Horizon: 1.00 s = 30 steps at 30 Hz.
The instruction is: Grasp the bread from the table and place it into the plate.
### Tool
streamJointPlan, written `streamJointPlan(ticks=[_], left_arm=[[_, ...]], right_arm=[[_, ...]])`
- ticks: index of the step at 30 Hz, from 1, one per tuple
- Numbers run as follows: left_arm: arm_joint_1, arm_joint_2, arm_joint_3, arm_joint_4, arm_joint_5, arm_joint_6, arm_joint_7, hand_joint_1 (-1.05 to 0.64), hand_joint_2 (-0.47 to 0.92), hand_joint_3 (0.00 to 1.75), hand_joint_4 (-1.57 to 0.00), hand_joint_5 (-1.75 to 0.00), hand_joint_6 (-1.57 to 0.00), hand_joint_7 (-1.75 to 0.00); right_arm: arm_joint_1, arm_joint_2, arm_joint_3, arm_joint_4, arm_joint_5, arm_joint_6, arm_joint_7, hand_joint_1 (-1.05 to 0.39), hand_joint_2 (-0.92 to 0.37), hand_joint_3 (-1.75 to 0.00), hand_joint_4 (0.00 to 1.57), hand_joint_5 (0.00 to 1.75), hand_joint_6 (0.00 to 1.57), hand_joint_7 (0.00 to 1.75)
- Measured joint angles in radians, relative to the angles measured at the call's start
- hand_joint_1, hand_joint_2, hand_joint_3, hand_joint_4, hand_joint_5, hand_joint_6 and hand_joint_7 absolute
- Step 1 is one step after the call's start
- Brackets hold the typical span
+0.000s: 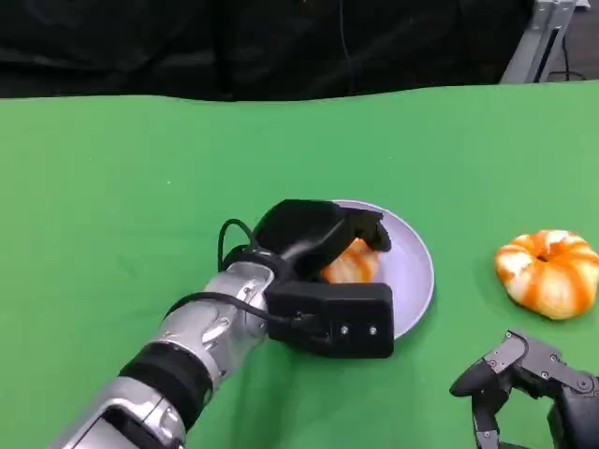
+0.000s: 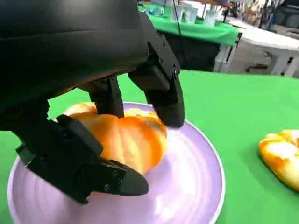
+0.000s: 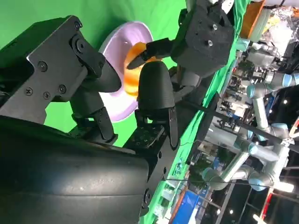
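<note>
At table centre, left hand point(image 1: 323, 245) over the lilac plate point(image 1: 412, 271), fingers curled around the orange bread point(image 1: 348, 267), which appears to rest in the plate. Risk, by my reading: a finger dragging on release could roll the bread out over the rim. At three o'clock from the plate, a second orange loaf point(image 1: 550, 272). Right hand point(image 1: 524, 388) at five o'clock, fingers curled, holding nothing. Green cloth point(image 1: 122, 187); black drape point(image 1: 234, 42) behind.

Surface point(image 1: 140, 187): uniform green. Plate point(image 1: 416, 271): pale lilac, unpatterned. Bread point(image 2: 126, 140) on plate: orange with pale, possibly cream, streaks. Second bread point(image 1: 549, 273): orange and white stripes. Left robot hand point(image 1: 323, 243): black; forearm point(image 1: 187, 351): silver.
</note>
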Motion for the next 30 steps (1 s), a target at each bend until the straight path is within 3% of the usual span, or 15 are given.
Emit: streamJointPlan(ticks=[4,5,6,9,18,26,30], left_arm=[[0.001,0.015,-0.019,-0.035,0.001,0.017,-0.079,-0.69,0.92,0.33,0.0,-0.32,-0.16,-0.03],[0.001,0.017,-0.021,-0.041,0.001,0.021,-0.084,-0.81,0.92,0.43,0.0,-0.13,-0.08,-0.01],[0.001,0.022,-0.028,-0.051,0.008,0.028,-0.093,-0.86,0.92,0.47,0.0,-0.07,-0.05,-0.01],[0.001,0.048,-0.065,-0.088,0.053,0.046,-0.123,-0.92,0.92,0.51,0.0,-0.01,-0.03,0.0],[0.032,0.099,-0.068,-0.222,0.075,0.072,-0.138,-0.91,0.92,0.55,-0.05,-0.03,-0.06,-0.03],[0.131,0.203,0.013,-0.421,0.022,0.057,-0.17,-0.77,0.92,0.44,-0.21,-0.14,-0.18,-0.07],[0.244,0.279,0.091,-0.562,-0.059,-0.014,-0.174,-0.71,0.92,0.41,-0.29,-0.2,-0.23,-0.09]], right_arm=[[0.0,0.005,0.003,-0.001,-0.011,0.0,-0.002,0.13,-0.33,-1.36,0.84,1.68,0.82,1.29],[0.0,0.007,0.003,-0.001,-0.011,0.0,-0.002,0.13,-0.34,-1.36,0.84,1.67,0.81,1.29],[0.0,0.008,0.003,-0.001,-0.011,0.0,-0.002,0.14,-0.33,-1.37,0.84,1.67,0.81,1.29],[0.001,0.008,0.003,-0.002,-0.011,0.0,-0.002,0.14,-0.33,-1.38,0.83,1.67,0.81,1.3],[0.001,0.009,0.003,-0.003,-0.009,0.0,-0.002,0.13,-0.32,-1.37,0.84,1.68,0.81,1.3],[0.004,0.009,0.001,-0.005,-0.01,0.0,-0.001,0.11,-0.34,-1.34,0.83,1.68,0.8,1.3],[0.005,0.009,-0.002,-0.004,-0.008,0.0,0.0,0.12,-0.35,-1.35,0.83,1.68,0.8,1.3]])
